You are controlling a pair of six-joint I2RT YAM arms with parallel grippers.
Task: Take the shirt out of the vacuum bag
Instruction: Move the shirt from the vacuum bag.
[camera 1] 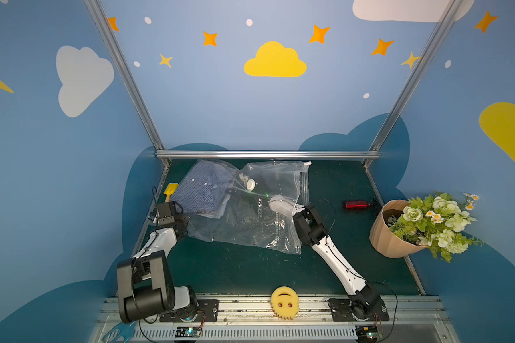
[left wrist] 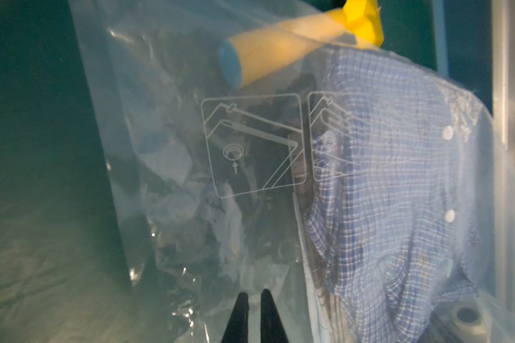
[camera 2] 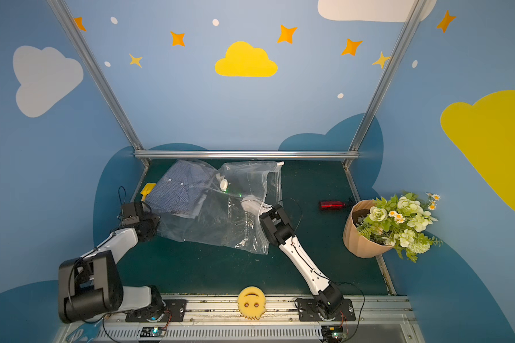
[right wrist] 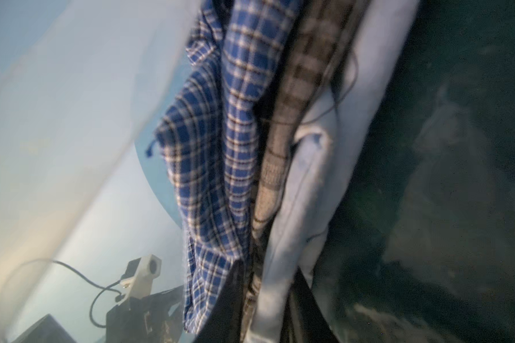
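The clear vacuum bag point(camera 1: 250, 228) point(camera 2: 220, 225) lies crinkled on the green table, with its round white valve point(camera 1: 250, 184) facing up and its slider clip point(camera 1: 307, 163) at the far right corner. The blue checked shirt point(camera 1: 204, 190) point(camera 2: 179, 190) is bunched in the bag's far left end. My left gripper point(camera 1: 187, 226) point(left wrist: 254, 297) is at the bag's near left corner, nearly shut, with no film between its fingers. My right gripper point(camera 1: 286, 206) point(right wrist: 268, 285) reaches in through the zip edge and is shut on folds of the shirt point(right wrist: 220, 148).
A yellow toy tool point(camera 1: 170, 190) point(left wrist: 280, 53) lies by the bag's far left side. A red bottle point(camera 1: 356, 204) and a tilted paper pot of flowers point(camera 1: 393, 228) are at the right. A yellow smiley sponge point(camera 1: 284, 303) sits on the front rail. A metal rail point(camera 1: 265, 154) runs along the back.
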